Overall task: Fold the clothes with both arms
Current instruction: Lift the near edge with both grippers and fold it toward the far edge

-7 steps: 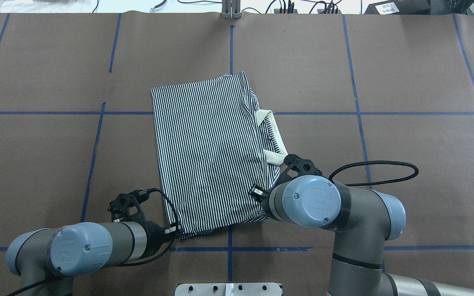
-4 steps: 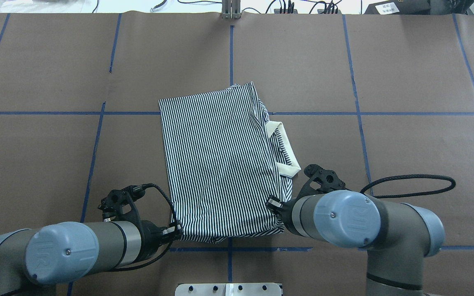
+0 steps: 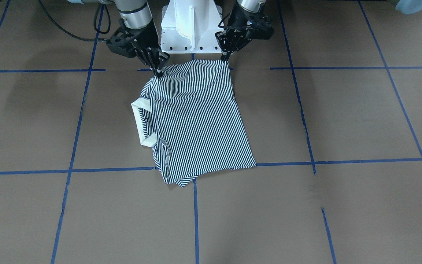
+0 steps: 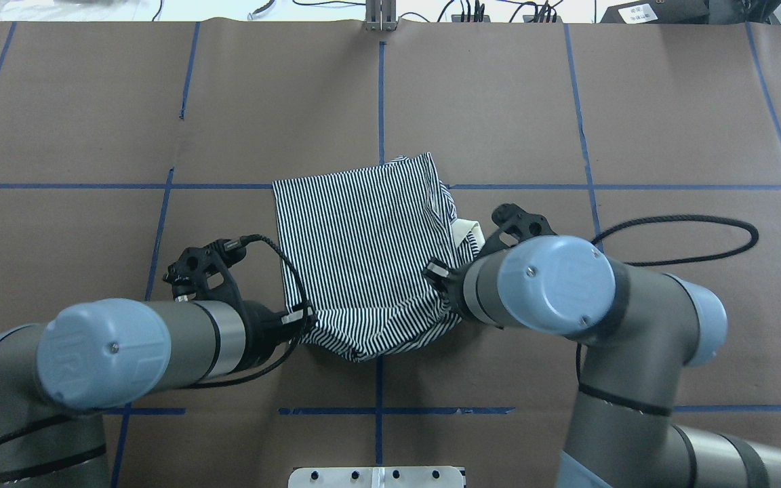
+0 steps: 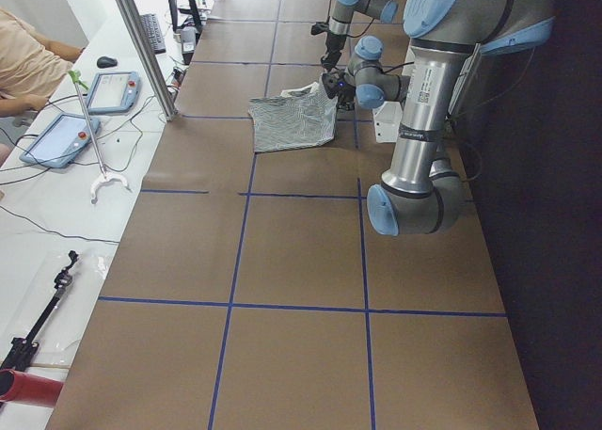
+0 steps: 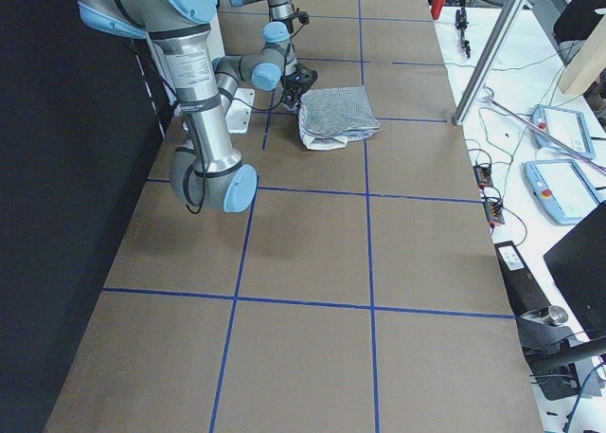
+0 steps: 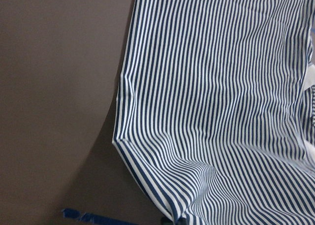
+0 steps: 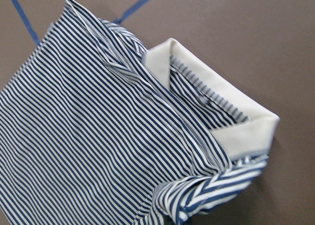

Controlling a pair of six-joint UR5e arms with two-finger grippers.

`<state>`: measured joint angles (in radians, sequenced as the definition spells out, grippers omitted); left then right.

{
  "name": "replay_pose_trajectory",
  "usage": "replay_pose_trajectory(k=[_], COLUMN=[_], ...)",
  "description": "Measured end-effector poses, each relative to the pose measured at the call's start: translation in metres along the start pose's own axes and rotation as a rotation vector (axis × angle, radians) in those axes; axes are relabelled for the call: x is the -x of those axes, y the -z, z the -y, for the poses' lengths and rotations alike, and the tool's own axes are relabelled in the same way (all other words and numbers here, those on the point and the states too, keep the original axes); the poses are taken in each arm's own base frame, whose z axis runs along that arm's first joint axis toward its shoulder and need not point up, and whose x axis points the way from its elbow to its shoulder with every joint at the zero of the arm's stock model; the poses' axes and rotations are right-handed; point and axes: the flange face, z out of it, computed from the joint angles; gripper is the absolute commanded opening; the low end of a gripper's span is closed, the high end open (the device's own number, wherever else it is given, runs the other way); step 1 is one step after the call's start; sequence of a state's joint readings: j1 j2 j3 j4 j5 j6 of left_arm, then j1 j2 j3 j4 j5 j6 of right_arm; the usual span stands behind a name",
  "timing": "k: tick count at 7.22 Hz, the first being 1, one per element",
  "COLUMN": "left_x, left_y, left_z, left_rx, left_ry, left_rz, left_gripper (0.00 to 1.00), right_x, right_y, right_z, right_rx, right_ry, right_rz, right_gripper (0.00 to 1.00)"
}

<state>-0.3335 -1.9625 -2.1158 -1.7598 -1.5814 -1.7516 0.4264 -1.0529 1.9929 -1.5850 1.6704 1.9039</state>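
Observation:
The striped polo shirt (image 3: 200, 121) lies folded on the brown table, cream collar (image 3: 140, 112) on my right side. It also shows in the overhead view (image 4: 363, 244). My left gripper (image 3: 227, 57) is shut on the shirt's near left corner. My right gripper (image 3: 158, 72) is shut on the near right corner, next to the collar. Both hold the near edge raised off the table, so it sags between them. The left wrist view shows the striped cloth (image 7: 221, 102) rising to the fingers. The right wrist view shows the collar (image 8: 236, 126) and a bunched corner.
The white pedestal base (image 3: 191, 25) stands just behind the grippers. Blue tape lines (image 4: 380, 95) cross the brown table. A black cable (image 4: 689, 224) loops beside my right arm. An operator's desk with tablets (image 5: 108, 91) lies past the table's far edge.
The shirt first slid to my right and a little toward me. Then both grippers raised its near edge and carried it away from the robot, over the cloth.

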Motion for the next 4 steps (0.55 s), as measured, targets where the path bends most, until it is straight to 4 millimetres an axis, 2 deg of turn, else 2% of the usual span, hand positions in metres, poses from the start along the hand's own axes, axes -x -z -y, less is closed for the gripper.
replay_pose_trajectory(k=[1, 2, 4], left_x=[-0.008, -0.010, -0.008], left_y=[-0.011, -0.022, -0.051], left_z=[0.031, 0.058, 0.094], left_rx=[-0.055, -0.098, -0.150], left_ry=[-0.019, -0.036, -0.047], left_rz=[0.010, 0.027, 0.053], left_gripper=[0.00, 0.00, 0.00], right_x=[0.035, 0.061, 0.100], right_y=[-0.009, -0.023, -0.060], right_z=[0.037, 0.067, 0.107], right_rx=[-0.014, -0.017, -0.019], right_ry=[-0.016, -0.023, -0.038], right_rz=[-0.005, -0.003, 0.010], right_gripper=[0.00, 0.00, 0.00])
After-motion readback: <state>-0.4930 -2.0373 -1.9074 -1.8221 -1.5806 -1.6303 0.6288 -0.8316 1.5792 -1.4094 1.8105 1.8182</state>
